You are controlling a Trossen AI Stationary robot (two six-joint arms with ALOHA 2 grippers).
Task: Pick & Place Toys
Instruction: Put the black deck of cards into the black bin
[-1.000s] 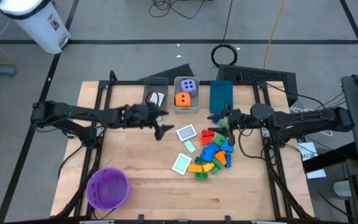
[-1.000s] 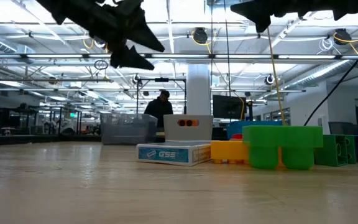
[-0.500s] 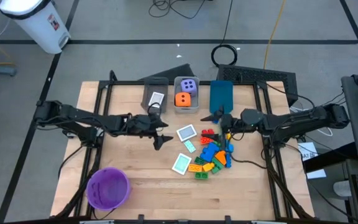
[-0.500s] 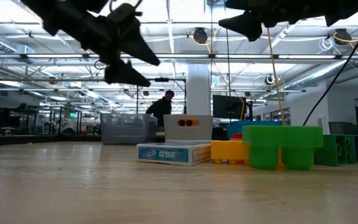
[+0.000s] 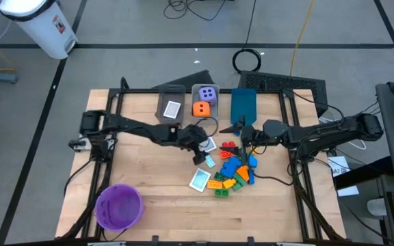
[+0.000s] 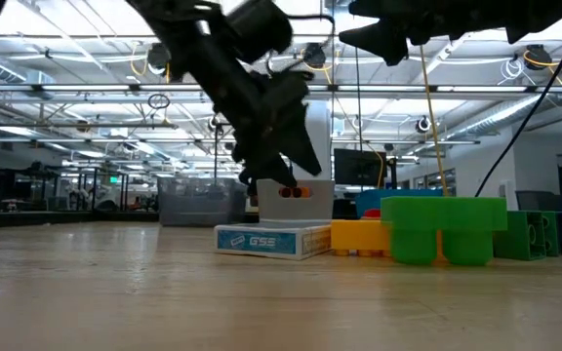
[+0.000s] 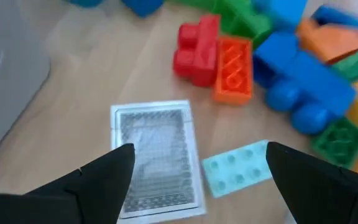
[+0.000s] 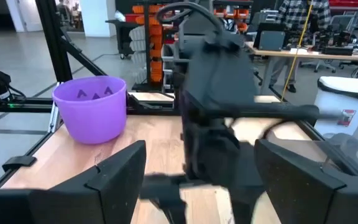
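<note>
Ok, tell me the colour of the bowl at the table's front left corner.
Purple: the bowl shows best in the high view.

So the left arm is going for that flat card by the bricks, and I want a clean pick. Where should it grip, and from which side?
Probably from straight above, across the card's two long edges. It lies flat, with bare wood along one long edge and only a pale brick close by the other. The open left tool already straddles it.

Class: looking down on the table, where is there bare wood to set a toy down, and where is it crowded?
Bare wood lies between the purple bowl and the left gripper. Crowded: the brick pile, cards and bins.
</note>
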